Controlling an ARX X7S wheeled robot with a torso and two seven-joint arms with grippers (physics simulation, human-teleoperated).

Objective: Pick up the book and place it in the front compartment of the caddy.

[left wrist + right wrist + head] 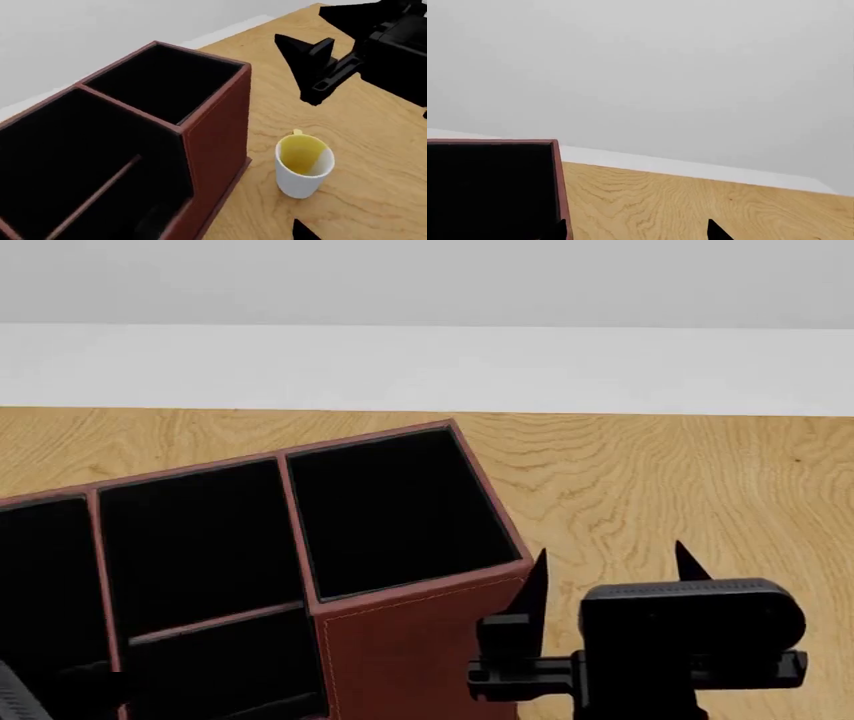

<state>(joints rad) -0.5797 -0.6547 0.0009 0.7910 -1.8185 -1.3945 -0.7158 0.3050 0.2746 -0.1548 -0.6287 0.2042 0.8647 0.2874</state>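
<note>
Hovering spread and empty beside the caddy (400,640) over the tabletop (641,490): right hand (607,580); left hand's state unclear.

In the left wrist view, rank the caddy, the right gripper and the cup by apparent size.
1. caddy, filling the most frame.
2. right gripper with its black mount.
3. cup, smallest.
Nearness to the camera inflates the caddy, so only apparent size is ranked.

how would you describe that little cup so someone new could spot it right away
Start at the big reddish-brown caddy on the wooden table. Just beside its tall end wall stands a small cup, upright and apart from the box. It is white outside and yellow inside, the only pale thing near the dark compartments.
</note>
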